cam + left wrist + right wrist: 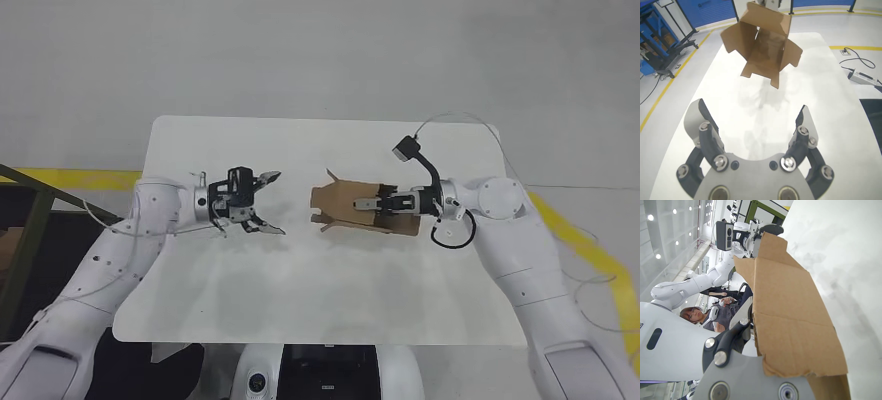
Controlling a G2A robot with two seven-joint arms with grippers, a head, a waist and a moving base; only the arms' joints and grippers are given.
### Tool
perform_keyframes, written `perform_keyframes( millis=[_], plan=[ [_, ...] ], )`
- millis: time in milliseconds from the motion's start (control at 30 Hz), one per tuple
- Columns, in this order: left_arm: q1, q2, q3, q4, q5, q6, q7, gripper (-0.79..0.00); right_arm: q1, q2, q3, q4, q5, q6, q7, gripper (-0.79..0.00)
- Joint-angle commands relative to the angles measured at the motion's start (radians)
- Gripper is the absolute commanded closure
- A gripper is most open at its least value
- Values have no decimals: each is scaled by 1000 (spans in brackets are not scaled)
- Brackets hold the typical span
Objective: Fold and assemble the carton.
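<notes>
White desk (pixel 330 300), rounded at the corners, carries the work.

Brown carton (pixel 335 200): a corrugated sleeve, opened into a square tube and not yet closed. It sits somewhat right of the desk's middle, a little toward the far edge. It is judged to be held clear of the surface, since the left wrist view shows its shadow lying apart from it on the desk. The tube lies on its side, its open end turned toward the left edge. The flaps (pixel 730 40) at that end are splayed outward and none is folded in.

Right tool (pixel 370 204): reaches in from the right edge and pinches a wall of the carton. One finger (pixel 742 315) lies against the panel's outer face; the opposing one is hidden behind the cardboard. Since nothing else supports the carton, the grip is judged firm. This hold presents the open end to the other arm, which appears to be its purpose.

Left tool (pixel 752 105): spread wide and holding nothing. It is level with the carton's mouth, on the side toward the left edge and well apart from it. Its fingers face the flaps, a position suited to pressing them inward.

Assessment: tube formed; flap closure not yet begun.
</notes>
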Motion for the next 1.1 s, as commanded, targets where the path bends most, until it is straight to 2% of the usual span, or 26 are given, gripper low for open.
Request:
perform_keyframes(
  millis=[0,33,433,633,833,1067],
  plan=[
    [-21,2,27,19,66,1,99,-785,8,2,-8,3,10,-2,-2,0],
    [-29,2,36,31,86,9,135,-785,12,2,-9,9,20,-2,-3,0],
    [-29,2,36,31,86,9,135,-785,15,3,-9,11,27,-5,-6,0],
    [-6,0,51,39,27,0,61,-785,-5,5,-2,-6,62,2,-49,0],
    [-29,2,148,85,20,0,67,-785,5,2,-9,3,120,-10,-49,0],
    [-106,1,311,101,59,0,120,-785,27,-7,-39,22,158,-11,-63,0]
  ],
)
